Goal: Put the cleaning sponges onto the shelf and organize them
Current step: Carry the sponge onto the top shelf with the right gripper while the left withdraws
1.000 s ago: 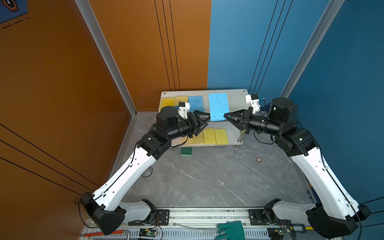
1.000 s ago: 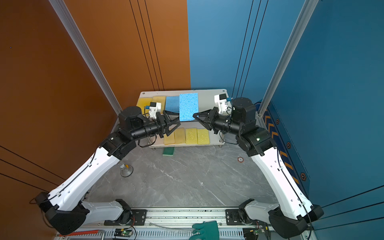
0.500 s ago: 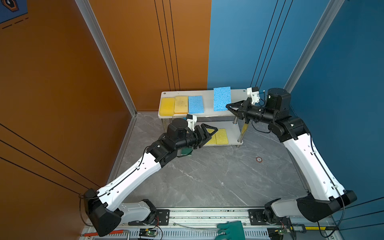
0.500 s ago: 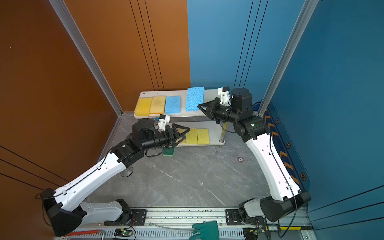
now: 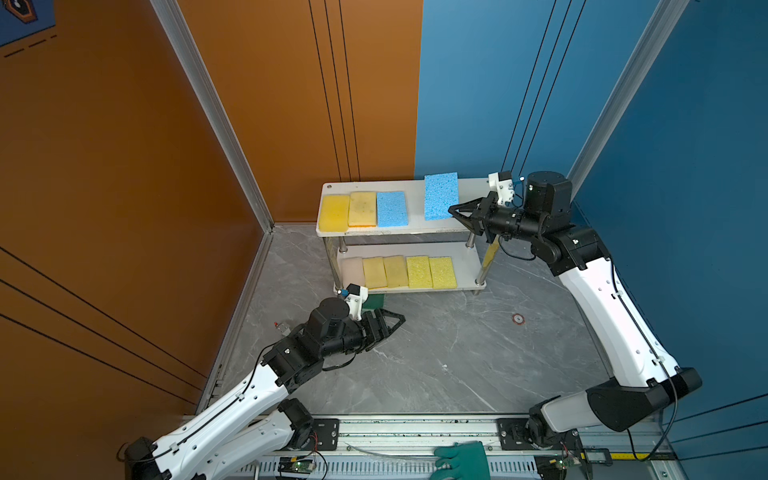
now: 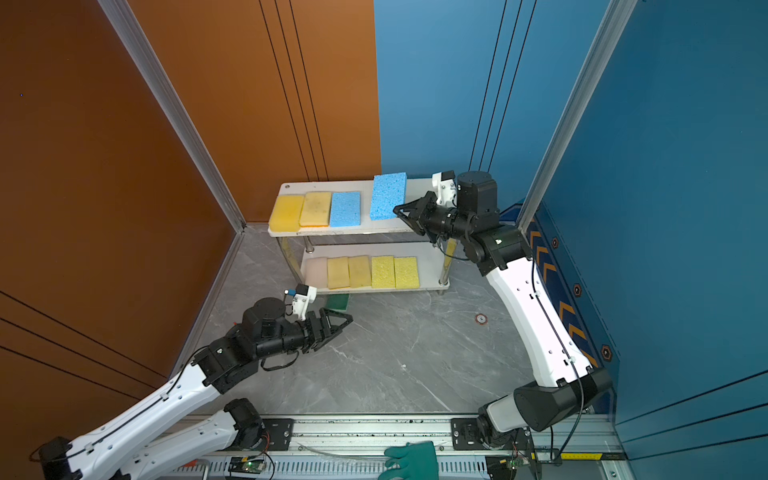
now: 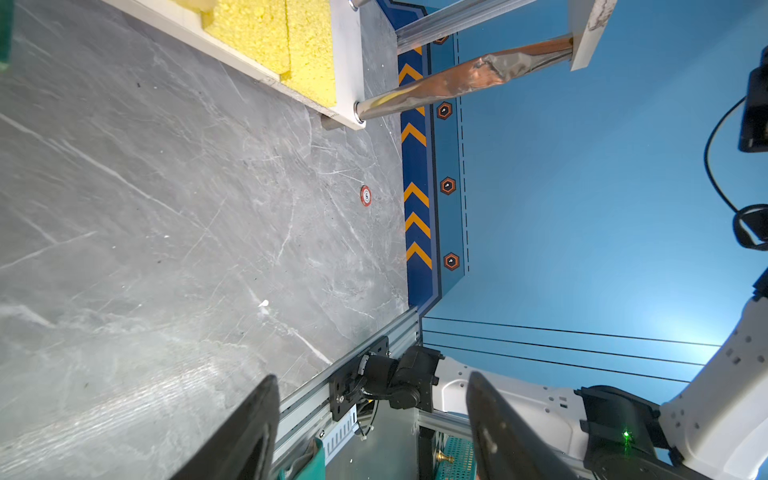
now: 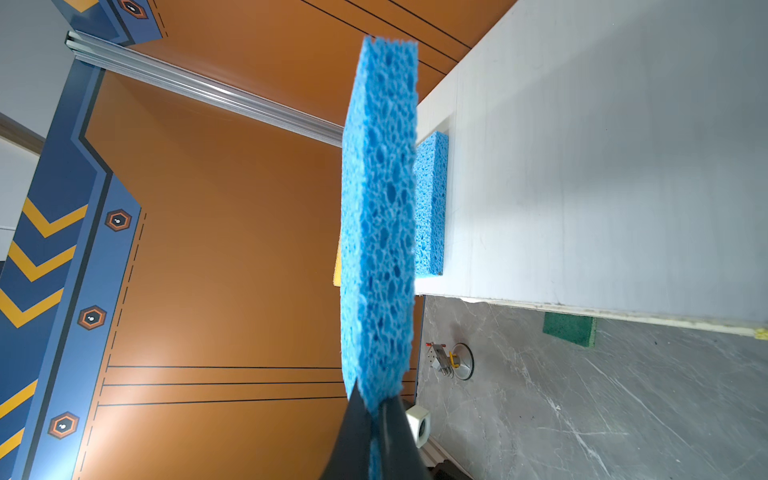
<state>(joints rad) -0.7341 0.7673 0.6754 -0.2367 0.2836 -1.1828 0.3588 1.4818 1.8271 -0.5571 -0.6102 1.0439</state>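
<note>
The blue sponge (image 5: 440,195) is clamped in the right gripper (image 5: 452,210) above the shelf (image 5: 415,203) top board; it should be lowered flat, aligned beside the 3 sponges (image 5: 363,208) there, then released. The left gripper (image 5: 400,321) is spread empty near the green sponge (image 5: 374,300) on the floor (image 5: 457,353).

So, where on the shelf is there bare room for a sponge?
Top board: bare from the lying blue sponge to the right end, where the right hand holds the second blue sponge. Lower board: only a strip right of the yellow sponges. Elsewhere crowded.
</note>
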